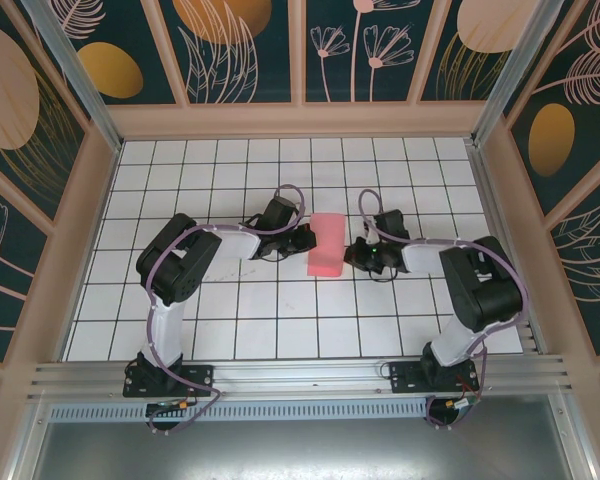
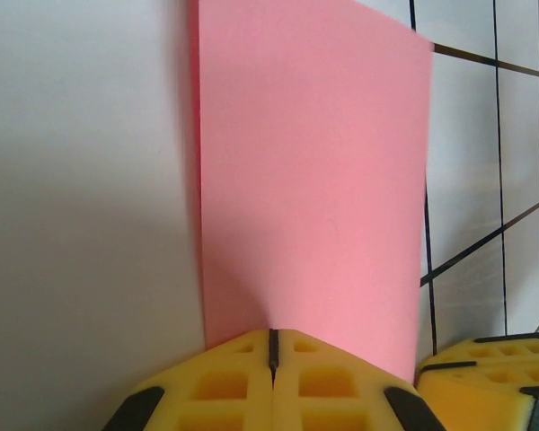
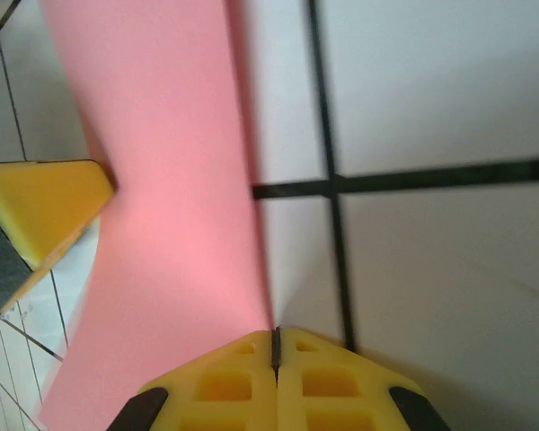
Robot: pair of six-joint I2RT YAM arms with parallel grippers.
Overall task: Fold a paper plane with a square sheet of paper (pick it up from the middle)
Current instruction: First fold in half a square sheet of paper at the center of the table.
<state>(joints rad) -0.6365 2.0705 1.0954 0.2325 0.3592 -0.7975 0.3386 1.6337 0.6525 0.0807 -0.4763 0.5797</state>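
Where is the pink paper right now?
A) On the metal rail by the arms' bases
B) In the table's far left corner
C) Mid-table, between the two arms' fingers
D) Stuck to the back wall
C: seen from above, the paper lies in the middle of the table between the arms, and the wrist views show the left fingers and right fingers, both shut, right at it.

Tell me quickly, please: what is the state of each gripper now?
Left gripper: jaws closed, pinching an edge of the pink paper.
Right gripper: jaws closed, pinching the opposite edge.
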